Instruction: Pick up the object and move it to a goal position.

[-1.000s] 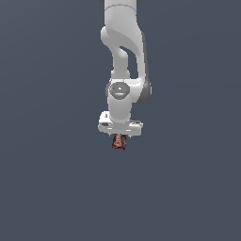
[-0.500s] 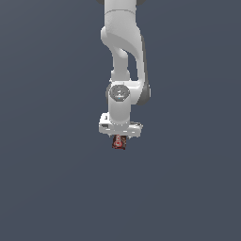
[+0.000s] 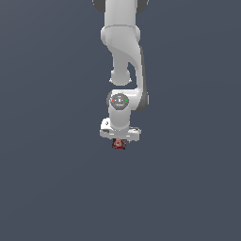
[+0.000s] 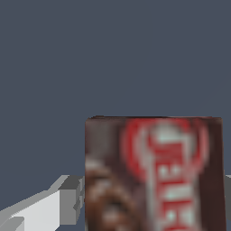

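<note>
- Up close in the wrist view: the object (image 4: pixel 153 173), dark box with red-and-white label, fills the space between the fingers (image 4: pixel 67 203).
- Exterior view: the gripper (image 3: pixel 119 141) is down around the object (image 3: pixel 119 144), not yet lifted.
- Advice: carry smoothly, grip firm, no jerks.

Dark boxy block (image 4: pixel 153 173) with red ring and white lettering on its label, blurred, possibly "TEH", no word clearly legible
</note>
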Controlling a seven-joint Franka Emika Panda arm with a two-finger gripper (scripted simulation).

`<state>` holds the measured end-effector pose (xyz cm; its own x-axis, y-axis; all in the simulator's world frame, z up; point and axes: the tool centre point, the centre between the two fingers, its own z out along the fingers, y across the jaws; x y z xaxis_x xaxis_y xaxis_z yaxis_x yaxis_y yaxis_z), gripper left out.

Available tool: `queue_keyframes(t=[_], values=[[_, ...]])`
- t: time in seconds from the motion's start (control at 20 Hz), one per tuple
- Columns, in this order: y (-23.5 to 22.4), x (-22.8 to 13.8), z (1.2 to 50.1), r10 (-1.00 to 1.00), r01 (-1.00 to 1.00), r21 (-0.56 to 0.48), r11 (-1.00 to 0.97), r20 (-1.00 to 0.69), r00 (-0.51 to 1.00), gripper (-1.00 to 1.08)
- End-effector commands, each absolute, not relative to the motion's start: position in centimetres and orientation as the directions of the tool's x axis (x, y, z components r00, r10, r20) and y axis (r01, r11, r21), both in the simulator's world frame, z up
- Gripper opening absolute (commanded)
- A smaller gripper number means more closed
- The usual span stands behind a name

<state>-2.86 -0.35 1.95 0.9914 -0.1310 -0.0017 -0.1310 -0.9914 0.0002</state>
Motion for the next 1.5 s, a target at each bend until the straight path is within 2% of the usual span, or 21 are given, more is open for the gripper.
queue_keyframes(t=[0.0,0.05,0.1,0.85,1.45], values=[[-0.3,-2.8,1.6,-0.131,-0.131,0.000,-0.991,0.000,0.991,1.00],[-0.3,-2.8,1.6,-0.131,-0.131,0.000,-0.991,0.000,0.991,1.00],[-0.3,-2.8,1.6,-0.131,-0.131,0.000,-0.991,0.000,0.991,-1.00],[0.1,-2.4,2.2,-0.131,-0.131,0.000,-0.991,0.000,0.991,-1.00],[4.7,0.9,8.3,-0.131,-0.131,0.000,-0.991,0.000,0.991,-1.00]])
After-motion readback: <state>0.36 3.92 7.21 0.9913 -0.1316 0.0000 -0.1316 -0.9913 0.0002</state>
